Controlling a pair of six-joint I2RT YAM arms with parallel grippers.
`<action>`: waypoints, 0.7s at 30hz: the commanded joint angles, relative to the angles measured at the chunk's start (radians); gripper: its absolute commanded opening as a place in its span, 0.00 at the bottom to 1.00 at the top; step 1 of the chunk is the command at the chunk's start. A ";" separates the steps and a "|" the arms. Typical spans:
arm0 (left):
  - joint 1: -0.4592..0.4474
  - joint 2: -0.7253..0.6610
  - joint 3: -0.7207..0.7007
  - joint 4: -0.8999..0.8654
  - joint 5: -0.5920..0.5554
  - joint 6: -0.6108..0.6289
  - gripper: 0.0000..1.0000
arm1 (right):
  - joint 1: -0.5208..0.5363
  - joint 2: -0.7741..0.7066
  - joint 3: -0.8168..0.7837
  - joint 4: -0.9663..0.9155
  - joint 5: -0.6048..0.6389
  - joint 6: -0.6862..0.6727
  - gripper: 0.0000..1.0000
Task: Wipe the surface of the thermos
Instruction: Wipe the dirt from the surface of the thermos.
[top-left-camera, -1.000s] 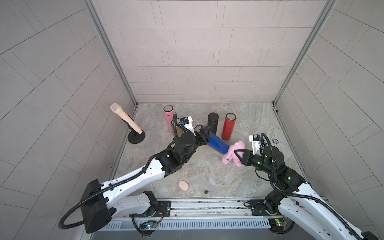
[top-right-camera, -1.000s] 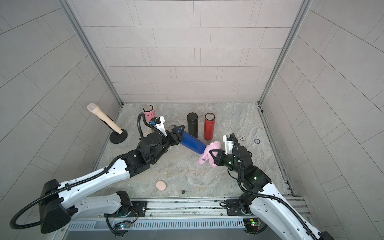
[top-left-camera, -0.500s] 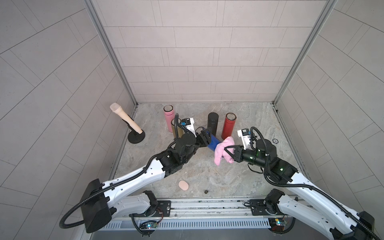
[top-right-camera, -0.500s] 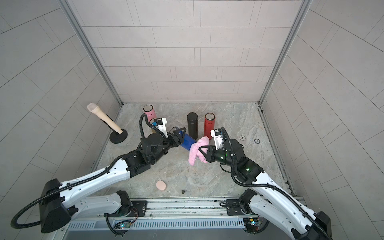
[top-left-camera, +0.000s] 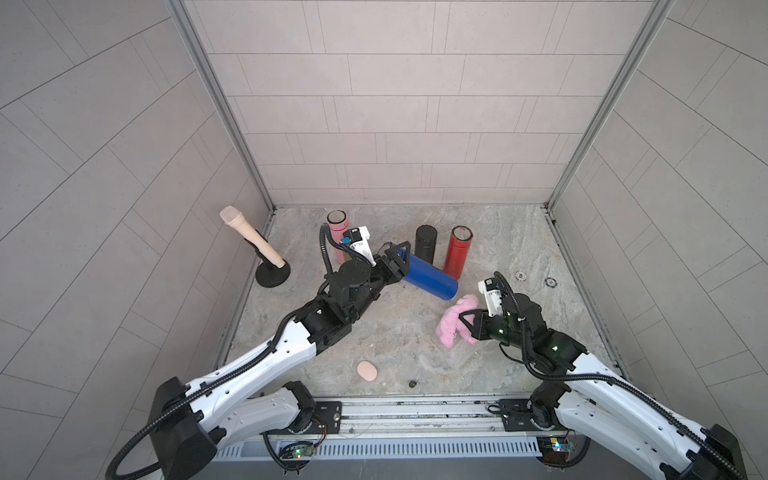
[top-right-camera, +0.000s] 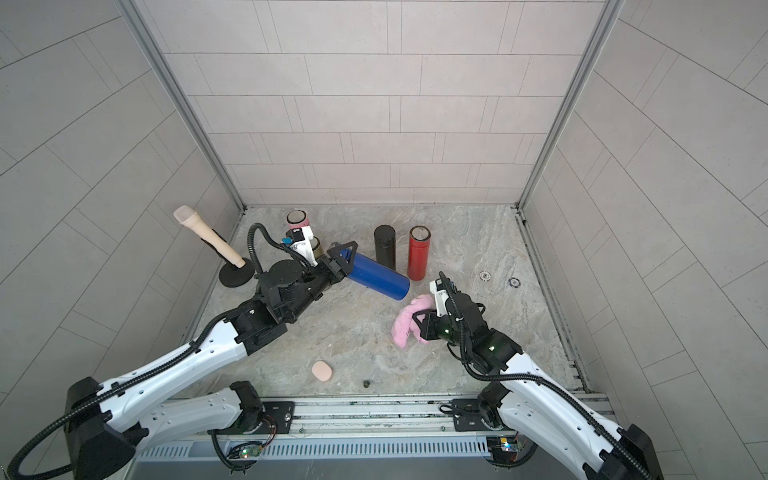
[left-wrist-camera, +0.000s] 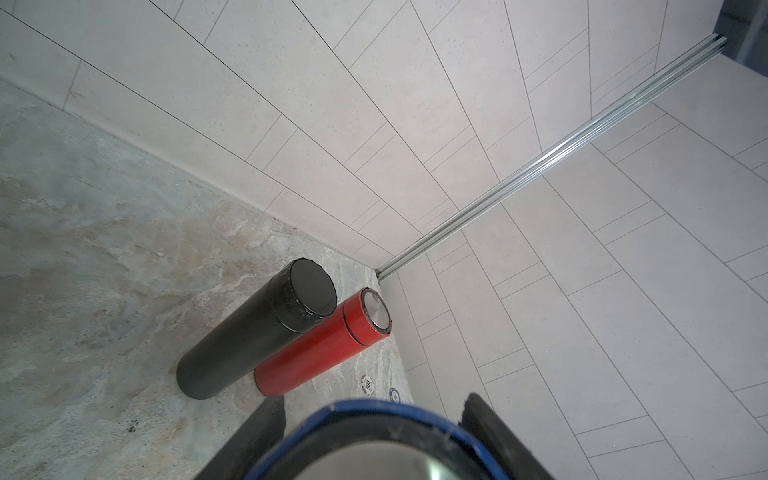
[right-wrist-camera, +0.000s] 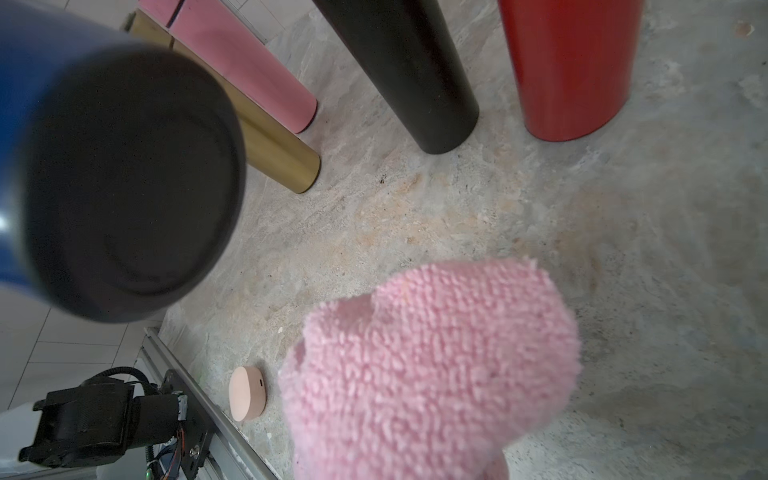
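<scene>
Holding the blue thermos (top-left-camera: 430, 280) tilted, left gripper (top-left-camera: 398, 261) clamps its top; right gripper (top-left-camera: 466, 322) pinches the pink cloth (top-left-camera: 449, 332) clear of it: wiping judged unfinished

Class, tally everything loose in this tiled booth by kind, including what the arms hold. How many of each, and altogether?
Cylindrical thermos flasks: 5 (blue, black, red, pink, gold)
Fluffy pink cloth: 1
Peach microphone-shaped prop on black stand: 1
Flat peach oval pad: 1
Small round tokens: 2
Tiny dark speck: 1
Total: 11
</scene>
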 joint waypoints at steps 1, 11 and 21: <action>0.005 0.002 -0.008 0.104 0.037 -0.067 0.00 | -0.002 0.004 0.052 0.074 0.010 -0.015 0.00; 0.053 -0.010 0.022 -0.094 -0.005 0.004 0.00 | -0.002 -0.070 0.198 -0.052 -0.016 -0.113 0.00; 0.069 0.164 0.383 -0.570 -0.239 0.390 0.00 | -0.005 -0.112 0.264 -0.232 0.120 -0.174 0.00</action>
